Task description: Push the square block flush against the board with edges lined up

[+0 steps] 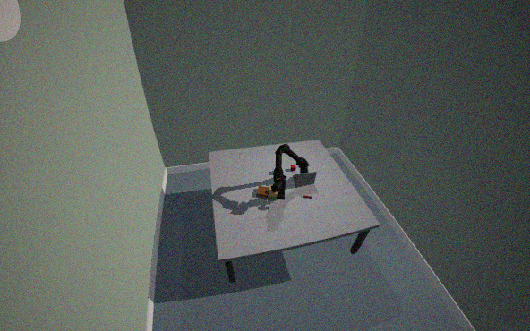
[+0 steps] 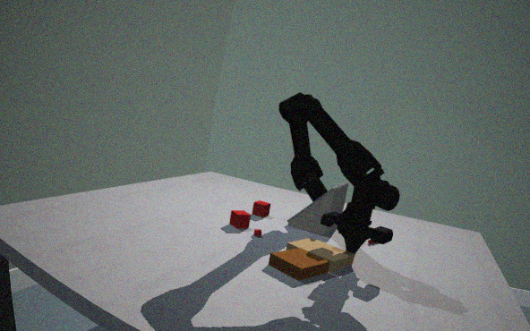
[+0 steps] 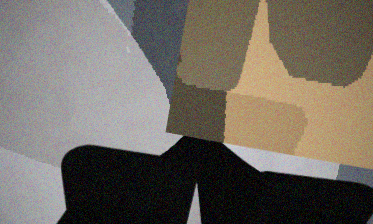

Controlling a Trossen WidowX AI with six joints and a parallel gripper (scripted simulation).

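Note:
An orange-brown piece (image 1: 263, 190) (image 2: 298, 260), apparently the square block, lies flat on the table. A pale tan piece (image 1: 273, 195) (image 2: 339, 264) (image 3: 337, 120), apparently the board, lies flat along its right side in the exterior view. They look close together or touching; any thin gap and the exact evenness of their edges cannot be made out. My gripper (image 1: 281, 198) (image 2: 352, 251) (image 3: 197, 135) is shut and empty, pointing down. Its tips are low at the tan piece's edge, near one corner, on the side away from the orange-brown piece. They look close to or against it.
A grey slanted panel (image 1: 305, 180) (image 2: 320, 216) stands behind the pieces. Two red cubes (image 2: 240, 219) (image 2: 261, 208) and a small red piece (image 2: 258, 233) lie to the left in the exterior view. A thin red stick (image 1: 307, 197) lies right of the arm in the top view.

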